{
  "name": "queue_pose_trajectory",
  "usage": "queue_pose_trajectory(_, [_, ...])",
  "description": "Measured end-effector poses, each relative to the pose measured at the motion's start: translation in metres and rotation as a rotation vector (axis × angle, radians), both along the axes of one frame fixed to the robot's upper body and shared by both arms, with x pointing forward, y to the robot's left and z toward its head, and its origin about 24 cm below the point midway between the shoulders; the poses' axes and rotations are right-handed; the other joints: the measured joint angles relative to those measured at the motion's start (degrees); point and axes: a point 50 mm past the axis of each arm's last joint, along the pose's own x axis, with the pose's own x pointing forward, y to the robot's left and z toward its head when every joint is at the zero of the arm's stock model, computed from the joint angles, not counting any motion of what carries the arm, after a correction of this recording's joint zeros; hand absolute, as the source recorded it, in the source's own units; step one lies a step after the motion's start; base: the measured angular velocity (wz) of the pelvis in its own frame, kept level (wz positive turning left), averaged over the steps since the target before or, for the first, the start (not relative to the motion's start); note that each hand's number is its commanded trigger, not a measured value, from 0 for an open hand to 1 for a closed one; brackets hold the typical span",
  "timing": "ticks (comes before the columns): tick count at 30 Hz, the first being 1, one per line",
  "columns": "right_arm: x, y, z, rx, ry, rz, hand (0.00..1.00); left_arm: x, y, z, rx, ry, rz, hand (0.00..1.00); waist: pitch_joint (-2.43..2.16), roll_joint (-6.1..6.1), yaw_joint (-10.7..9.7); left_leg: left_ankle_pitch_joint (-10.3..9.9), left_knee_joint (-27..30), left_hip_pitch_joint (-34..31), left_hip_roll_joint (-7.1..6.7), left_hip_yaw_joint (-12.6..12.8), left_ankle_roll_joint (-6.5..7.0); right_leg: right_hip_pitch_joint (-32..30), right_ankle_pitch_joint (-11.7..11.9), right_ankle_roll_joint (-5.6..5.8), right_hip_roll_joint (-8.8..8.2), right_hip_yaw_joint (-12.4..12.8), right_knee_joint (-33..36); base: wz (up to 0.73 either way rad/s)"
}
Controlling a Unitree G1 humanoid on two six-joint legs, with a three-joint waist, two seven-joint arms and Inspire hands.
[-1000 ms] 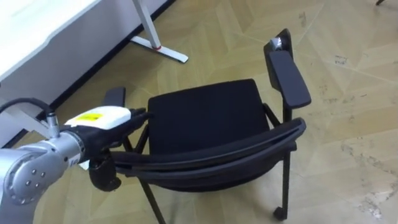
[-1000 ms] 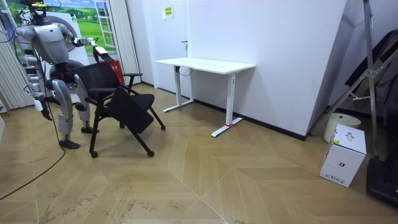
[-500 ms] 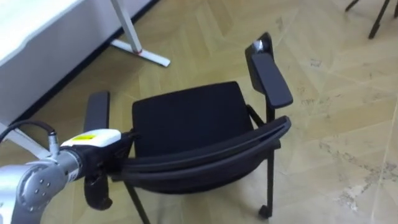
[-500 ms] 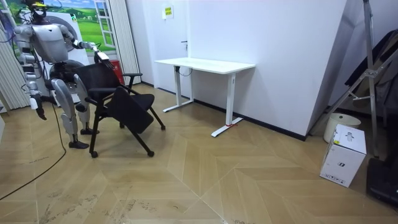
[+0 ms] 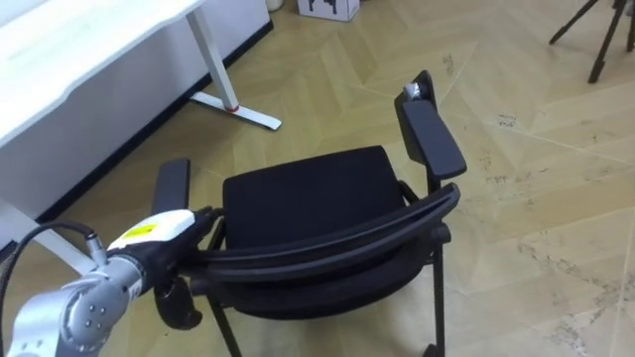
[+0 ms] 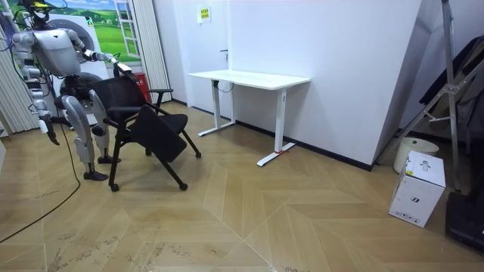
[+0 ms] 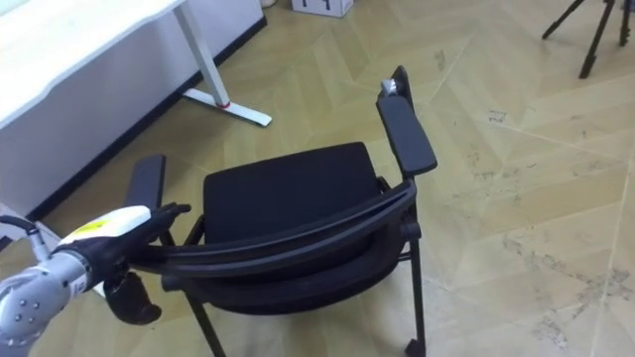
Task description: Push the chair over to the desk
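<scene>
A black chair (image 5: pixel 308 193) with armrests stands on the wooden floor just in front of me, its curved backrest (image 5: pixel 327 238) nearest to me and its seat facing away. My left hand (image 5: pixel 149 238) sits at the backrest's left end. Its fingers lie over the top edge and its thumb curls below, so the edge sits loosely between them. In the room view I stand behind the chair (image 6: pixel 144 121) at the room view's left. There my right hand (image 6: pixel 47 128) hangs down at my side, away from the chair.
A white desk (image 5: pixel 79 40) stands ahead to the left, and its foot (image 5: pixel 243 111) reaches out over the floor near the chair. In the room view a white box (image 6: pixel 418 189) and a folded stand (image 6: pixel 446 83) are far off at the right, beyond open floor.
The eye view has shifted as my head moved. In the room view the chair stands where it was. My left hand stays on the backrest.
</scene>
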Motion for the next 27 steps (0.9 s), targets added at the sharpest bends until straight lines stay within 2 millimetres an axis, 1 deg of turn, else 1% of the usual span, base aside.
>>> queue_pose_trajectory(3, [0.001,0.001,0.000,-0.017,0.000,-0.005,0.00,0.000,-0.002,-0.004,0.015,-0.017,0.013,0.00,-0.02,-0.06,0.14,0.00,0.00,0.12,0.00,1.14,0.00,0.21,0.13,-0.15,0.00,0.50,0.06,-0.06])
queue_pose_trajectory(5, [0.002,0.001,0.000,-0.022,-0.004,-0.007,0.00,0.000,-0.002,-0.005,0.030,-0.024,0.020,0.00,-0.06,-0.23,0.13,0.00,0.01,0.19,0.00,1.26,0.00,-0.05,0.13,-0.15,0.03,0.56,0.09,-0.04])
queue_pose_trajectory(9, [0.002,0.001,0.000,-0.026,-0.015,-0.023,0.00,0.000,-0.002,-0.008,0.033,-0.036,0.036,0.00,-0.17,-0.94,-0.05,0.00,0.00,0.55,-0.03,1.37,0.00,0.09,0.11,-0.12,0.02,0.64,-0.21,-0.01])
queue_pose_trajectory(10, [0.001,0.002,0.000,-0.027,-0.012,-0.025,0.00,0.001,-0.002,-0.008,0.029,-0.041,0.038,0.00,-0.10,-1.19,0.00,0.00,-0.09,0.77,-0.03,1.37,0.00,0.40,0.13,-0.14,0.06,0.62,-0.51,0.00])
queue_pose_trajectory(12, [-0.001,0.003,-0.001,-0.025,-0.010,-0.035,0.00,0.001,-0.003,-0.008,0.024,-0.047,0.041,0.00,-0.17,-1.60,0.10,0.00,-0.09,0.93,-0.03,1.40,0.00,0.71,0.11,-0.11,0.05,0.64,-0.78,0.00])
queue_pose_trajectory(14, [-0.001,0.005,-0.002,-0.018,-0.014,-0.045,0.00,0.001,-0.004,-0.008,0.023,-0.055,0.044,0.00,-0.15,-1.92,0.11,0.00,-0.10,0.97,-0.03,1.42,-0.01,0.95,0.09,-0.08,0.04,0.67,-0.94,0.00])
queue_pose_trajectory(15, [-0.001,0.006,-0.002,-0.015,-0.014,-0.046,0.00,0.001,-0.004,-0.008,0.021,-0.056,0.044,0.54,-0.17,-2.05,0.14,-0.01,-0.10,1.03,-0.04,1.43,-0.01,1.22,0.09,-0.08,0.03,0.67,-1.15,0.00])
queue_pose_trajectory(16, [-0.001,0.007,-0.003,-0.013,-0.015,-0.047,0.00,0.001,-0.004,-0.008,0.020,-0.056,0.044,0.63,-0.21,-2.10,0.15,-0.01,-0.10,1.13,-0.06,1.43,-0.01,1.50,0.12,-0.09,0.02,0.64,-1.41,0.00])
queue_pose_trajectory(18, [-0.001,0.007,-0.003,-0.012,-0.015,-0.048,0.00,0.000,-0.005,-0.008,0.019,-0.055,0.041,1.00,-0.21,-2.09,0.14,-0.01,-0.09,1.27,-0.06,1.43,-0.01,1.98,0.24,-0.11,0.01,0.59,-1.84,0.04])
queue_pose_trajectory(27, [0.000,0.010,-0.004,-0.004,-0.018,-0.047,0.00,-0.004,-0.005,-0.012,0.046,-0.051,0.020,1.00,-0.37,-1.83,0.18,-0.01,-0.13,1.77,-0.06,1.54,-0.01,2.39,0.24,-0.12,0.03,0.60,-1.86,0.00])
